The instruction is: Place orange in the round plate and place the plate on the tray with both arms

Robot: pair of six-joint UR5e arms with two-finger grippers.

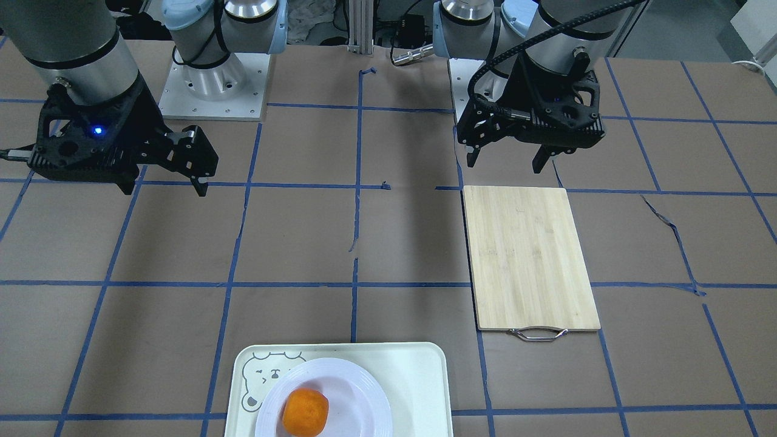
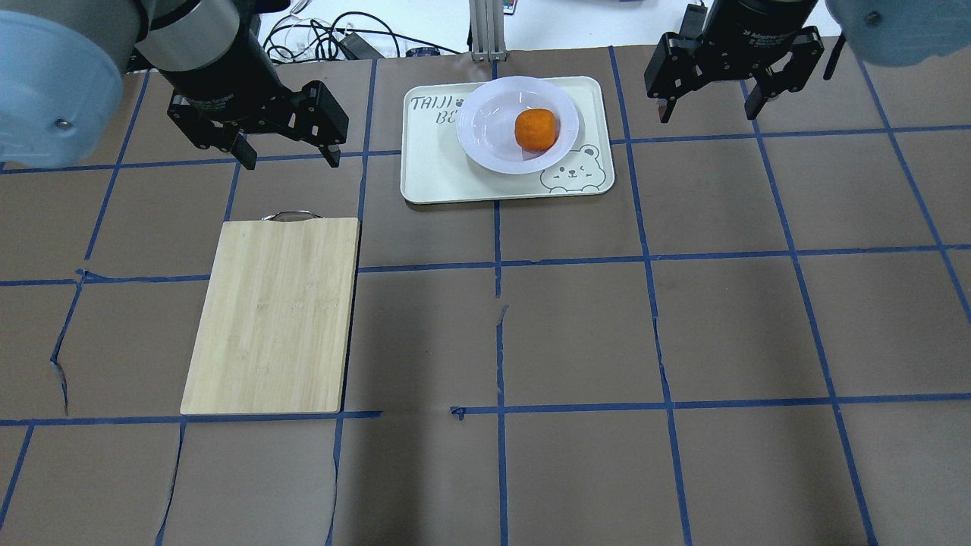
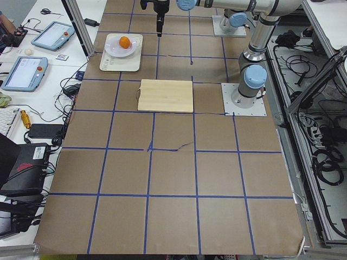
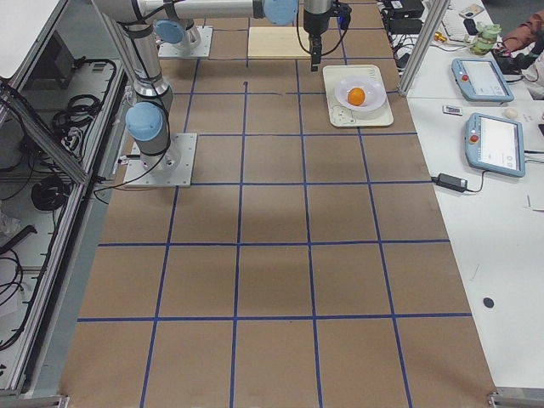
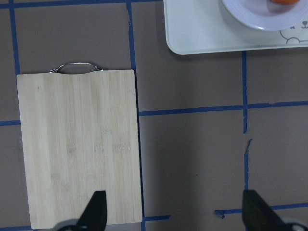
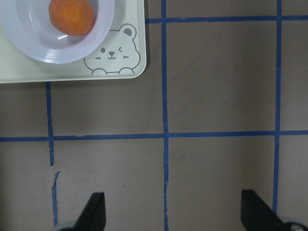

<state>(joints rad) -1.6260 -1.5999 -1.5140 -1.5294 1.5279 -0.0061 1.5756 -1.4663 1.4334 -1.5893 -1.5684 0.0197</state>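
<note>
Covering the table (image 2: 576, 334), brown paper (image 2: 728, 326), blue tape grid (image 2: 497, 265), cables (image 3: 331, 162) alongside.

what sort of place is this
Probably a robotics lab or test cell: two silver-grey robot arms bolted to a brown table gridded with blue tape, and blue-edged control tablets on white side benches.

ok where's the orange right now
In the overhead view the orange lies in the round plate, right of its centre, and the plate sits on the tray at the table's far middle.
</note>
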